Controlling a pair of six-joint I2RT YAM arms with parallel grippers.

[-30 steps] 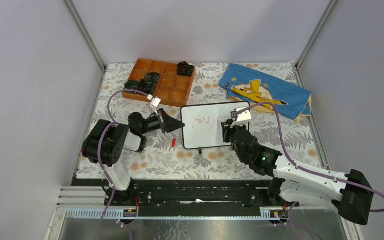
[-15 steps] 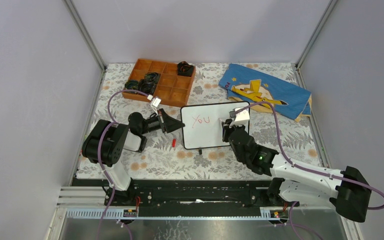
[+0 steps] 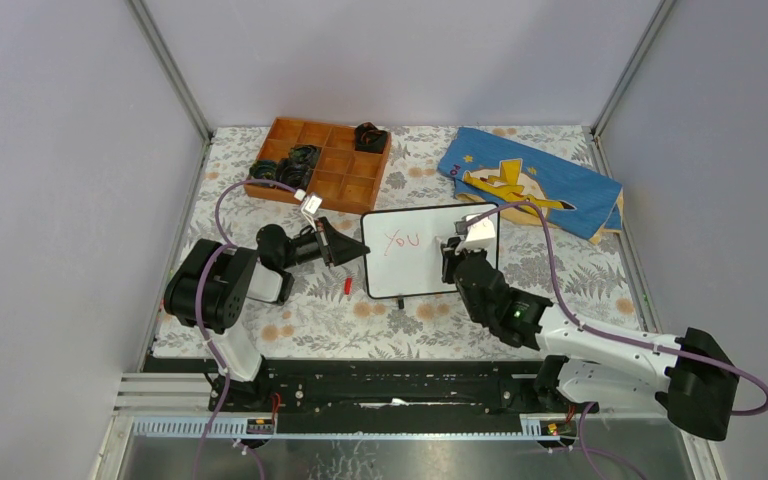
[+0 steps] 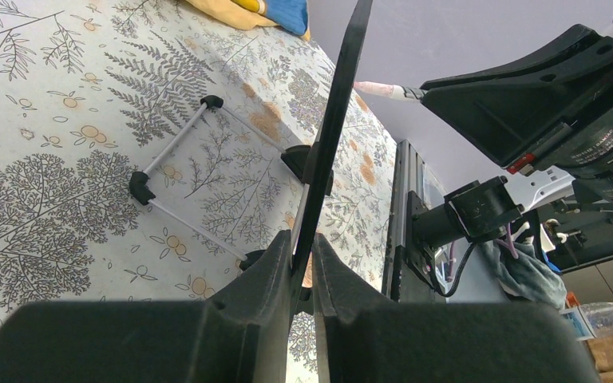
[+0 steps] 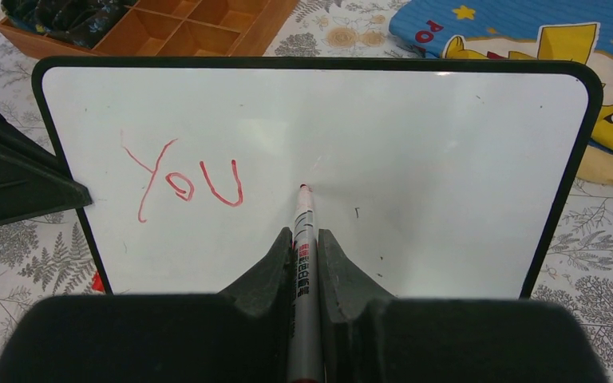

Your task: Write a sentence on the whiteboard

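The whiteboard [image 3: 415, 258] stands tilted at the table's middle, white with a thin black frame; it fills the right wrist view [image 5: 415, 159]. Of the sentence only the red word "YOU" [image 5: 183, 179] is on it, at the upper left [image 3: 401, 240]. My left gripper [image 3: 358, 252] is shut on the board's left edge, seen edge-on in the left wrist view [image 4: 331, 136]. My right gripper [image 5: 305, 239] is shut on a red marker [image 5: 302, 239]; its tip touches the board just right of "YOU". In the top view the right gripper [image 3: 452, 258] sits at the board's right part.
A wooden compartment tray [image 3: 322, 160] with black items stands at the back left. A blue cloth with a yellow figure [image 3: 530, 182] lies at the back right. A red marker cap [image 3: 347, 286] lies left of the board's foot. The board's wire stand [image 4: 183, 187] rests behind it.
My right gripper has moved the marker a little left and up, toward the spot right of "YOU". The left gripper and the board have not moved.
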